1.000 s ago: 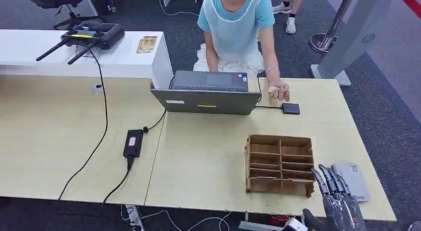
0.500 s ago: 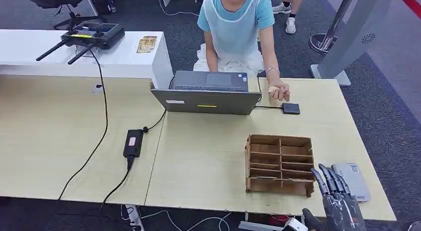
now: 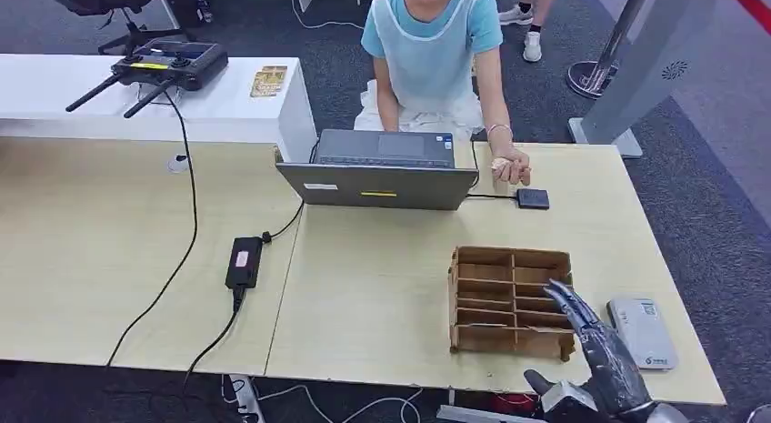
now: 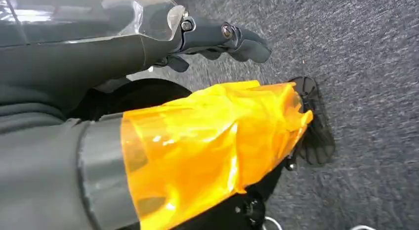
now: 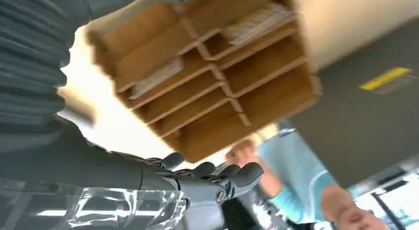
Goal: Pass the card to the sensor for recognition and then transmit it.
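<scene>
The right robot hand point(image 3: 600, 355) reaches in over the near edge of the pale wooden surface point(image 3: 373, 296), released, its dark fingers point(image 3: 568, 300) stretched out apart and grasping nothing. The fingertips lie over the right side of a brown compartment box point(image 3: 511, 300); whether they touch it I cannot tell. In the right wrist view a pale card point(image 5: 155, 77) lies flat in one compartment just ahead of that robot hand, and a second card point(image 5: 257, 23) lies in another compartment farther from it. Just to the outer side of the right robot hand, on the surface, sits a flat grey device point(image 3: 642, 332), apart from the fingers. Well beyond the hand, past the box, a small black pad point(image 3: 533, 198) lies beside a grey laptop point(image 3: 382, 173), and a person's hand point(image 3: 512, 166) rests next to the pad. The left robot hand point(image 4: 217, 39) hangs over dark carpet floor point(image 4: 356, 67) with nothing in it; how far its fingers are curled I cannot tell.
</scene>
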{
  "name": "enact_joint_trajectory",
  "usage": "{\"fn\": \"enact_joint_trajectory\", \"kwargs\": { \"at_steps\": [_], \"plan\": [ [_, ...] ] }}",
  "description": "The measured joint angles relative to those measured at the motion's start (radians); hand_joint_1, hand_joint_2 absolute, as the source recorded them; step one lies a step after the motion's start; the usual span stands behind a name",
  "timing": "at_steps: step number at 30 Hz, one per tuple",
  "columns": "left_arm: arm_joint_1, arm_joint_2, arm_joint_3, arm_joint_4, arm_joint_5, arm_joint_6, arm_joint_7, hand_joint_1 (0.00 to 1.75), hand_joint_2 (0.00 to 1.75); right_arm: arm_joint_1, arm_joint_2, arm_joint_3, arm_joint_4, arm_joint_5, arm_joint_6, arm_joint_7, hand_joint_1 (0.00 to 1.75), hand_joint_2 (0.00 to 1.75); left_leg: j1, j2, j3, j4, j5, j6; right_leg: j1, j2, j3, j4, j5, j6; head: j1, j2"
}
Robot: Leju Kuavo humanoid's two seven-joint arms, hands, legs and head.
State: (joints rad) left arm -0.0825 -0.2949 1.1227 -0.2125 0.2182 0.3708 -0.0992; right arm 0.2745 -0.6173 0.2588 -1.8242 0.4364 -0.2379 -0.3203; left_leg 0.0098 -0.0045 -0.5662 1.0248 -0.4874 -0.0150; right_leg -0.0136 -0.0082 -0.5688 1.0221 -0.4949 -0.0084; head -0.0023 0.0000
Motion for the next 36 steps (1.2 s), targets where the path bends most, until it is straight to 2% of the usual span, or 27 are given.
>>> {"fn": "enact_joint_trajectory", "kwargs": {
  "at_steps": [1, 4, 7, 9, 11, 12, 13, 15, 18, 20, 23, 33, 34, 36],
  "plan": [
    [0.000, 0.000, 0.004, 0.000, 0.007, -0.005, -0.003, 0.00, 0.00, -0.004, 0.006, -0.017, -0.004, -0.043, 0.028, -0.023, 0.00, 1.75, 0.000, 0.000, 0.000, 0.000, 0.000, 0.000, 0.000, 0.000, 0.000, 0.000, 0.000, 0.000, 0.000, 0.000],
    [0.001, 0.000, 0.022, 0.000, 0.029, -0.026, -0.013, 0.00, 0.00, -0.010, 0.040, -0.096, -0.021, -0.234, 0.172, -0.087, 0.00, 1.75, 0.000, 0.000, 0.000, 0.000, 0.000, 0.000, 0.000, 0.000, 0.000, 0.000, 0.000, 0.000, 0.000, 0.000],
    [0.001, 0.000, 0.036, 0.000, 0.042, -0.037, -0.019, 0.00, 0.00, -0.011, 0.087, -0.154, -0.025, -0.405, 0.305, -0.107, 0.00, 1.75, 0.000, 0.000, 0.000, 0.000, 0.000, 0.000, 0.000, 0.000, 0.000, 0.000, 0.000, 0.000, 0.000, 0.000],
    [0.002, 0.000, 0.040, 0.000, 0.049, -0.041, -0.019, 0.00, 0.00, -0.011, 0.111, -0.181, -0.027, -0.480, 0.347, -0.112, 0.00, 1.75, 0.000, 0.000, 0.000, 0.000, 0.000, 0.000, 0.000, 0.000, 0.000, 0.000, 0.000, 0.000, 0.000, 0.000],
    [0.002, 0.000, 0.045, 0.000, 0.053, -0.044, -0.021, 0.00, 0.00, -0.011, 0.137, -0.207, -0.031, -0.511, 0.349, -0.125, 0.00, 1.75, 0.000, 0.000, 0.000, 0.000, 0.000, 0.000, 0.000, 0.000, 0.000, 0.000, 0.000, 0.000, 0.000, 0.000],
    [0.002, 0.000, 0.048, 0.000, 0.053, -0.044, -0.022, 0.00, 0.00, -0.011, 0.156, -0.224, -0.035, -0.473, 0.314, -0.133, 0.00, 1.75, 0.000, 0.000, 0.000, 0.000, 0.000, 0.000, 0.000, 0.000, 0.000, 0.000, 0.000, 0.000, 0.000, 0.000],
    [0.002, 0.000, 0.049, 0.000, 0.053, -0.040, -0.023, 0.00, 0.00, -0.011, 0.173, -0.236, -0.043, -0.385, 0.236, -0.139, 0.00, 1.75, 0.000, 0.000, 0.000, 0.000, 0.000, 0.000, 0.000, 0.000, 0.000, 0.000, 0.000, 0.000, 0.000, 0.000],
    [0.002, 0.000, 0.050, 0.000, 0.051, -0.028, -0.026, 0.00, 0.00, -0.011, 0.204, -0.250, -0.064, -0.122, 0.046, -0.134, 0.00, 1.75, 0.000, 0.000, 0.000, 0.000, 0.000, 0.000, 0.000, 0.000, 0.000, 0.000, 0.000, 0.000, 0.000, 0.000],
    [0.000, 0.001, 0.050, 0.000, 0.048, -0.011, -0.021, 0.00, 0.00, 0.017, 0.210, -0.251, -0.104, 0.179, -0.165, -0.036, 0.00, 1.75, 0.000, -0.002, 0.000, 0.000, 0.000, 0.000, 0.000, -0.001, 0.000, 0.000, 0.000, 0.000, 0.000, 0.000],
    [0.000, 0.001, 0.050, 0.000, 0.047, -0.004, -0.012, 0.00, 0.00, 0.040, 0.201, -0.249, -0.131, 0.288, -0.256, 0.017, 0.00, 1.75, 0.000, -0.002, -0.001, 0.000, 0.000, 0.000, 0.000, -0.001, 0.000, 0.000, 0.000, 0.000, 0.000, 0.000],
    [0.000, 0.002, 0.050, 0.000, 0.047, -0.003, -0.010, 0.00, 0.00, 0.069, 0.190, -0.246, -0.156, 0.306, -0.282, 0.036, 0.00, 1.75, 0.000, -0.001, -0.001, 0.000, -0.001, 0.000, 0.000, 0.000, 0.000, 0.000, 0.000, 0.000, 0.000, 0.000],
    [0.000, 0.002, 0.050, 0.000, 0.046, -0.002, -0.010, 0.00, 0.00, 0.088, 0.176, -0.233, -0.179, 0.330, -0.287, 0.047, 0.00, 1.75, 0.000, 0.000, 0.000, 0.000, -0.001, 0.000, 0.000, 0.000, 0.000, 0.000, 0.000, 0.000, 0.000, 0.000],
    [0.000, 0.002, 0.050, 0.000, 0.045, 0.001, -0.010, 0.00, 0.00, 0.091, 0.174, -0.232, -0.179, 0.371, -0.297, 0.068, 0.00, 1.75, 0.000, 0.000, 0.000, 0.000, -0.001, 0.000, 0.000, 0.000, 0.000, 0.000, 0.000, 0.000, 0.000, 0.000],
    [0.000, 0.003, 0.050, 0.000, 0.044, 0.008, -0.004, 0.00, 0.00, 0.120, 0.155, -0.230, -0.188, 0.554, -0.339, 0.154, 0.00, 1.75, 0.000, -0.002, 0.000, 0.000, -0.001, 0.000, 0.000, -0.001, 0.000, 0.000, 0.000, 0.000, 0.000, 0.000]
  ]
}}
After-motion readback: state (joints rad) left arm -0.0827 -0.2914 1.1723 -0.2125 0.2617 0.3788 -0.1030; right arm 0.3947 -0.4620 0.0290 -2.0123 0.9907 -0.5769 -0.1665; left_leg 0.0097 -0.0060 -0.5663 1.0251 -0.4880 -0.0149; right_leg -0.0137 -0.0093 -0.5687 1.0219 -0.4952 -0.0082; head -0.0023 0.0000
